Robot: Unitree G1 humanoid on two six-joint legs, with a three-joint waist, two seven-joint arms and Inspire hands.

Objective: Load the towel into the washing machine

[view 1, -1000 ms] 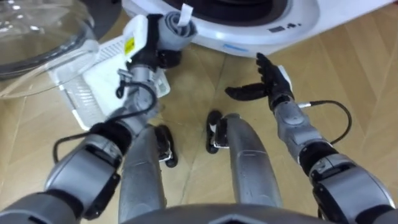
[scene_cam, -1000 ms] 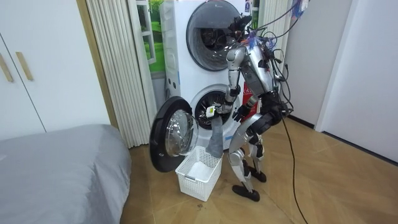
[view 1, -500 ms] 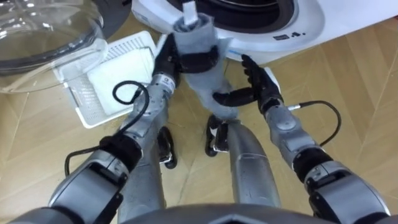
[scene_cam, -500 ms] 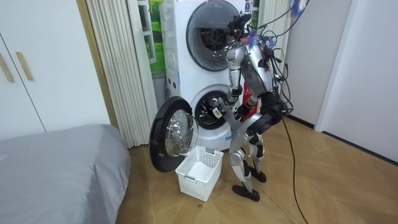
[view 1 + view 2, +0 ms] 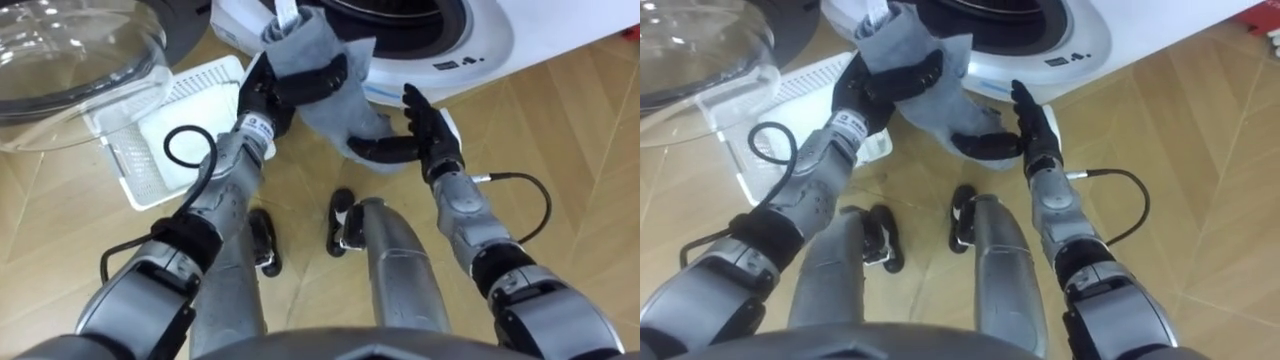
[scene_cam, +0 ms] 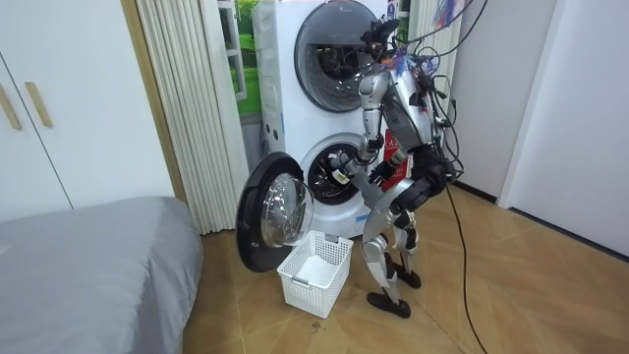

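Robot stands at the lower washing machine [image 5: 470, 45], its door [image 5: 70, 45] swung wide.

- Left robot hand [image 5: 285, 88]: fingers curled round the bunched top of the grey towel [image 5: 335, 105], held just before the drum opening.
- Right robot hand [image 5: 425, 135]: fingers straight and spread, thumb out, against the towel's hanging end. Likely gathers the tail so it clears the rim.
- White basket [image 5: 135, 150]: on the floor, beyond the left robot hand's outer side.

Towel not yet inside; a push inward remains.
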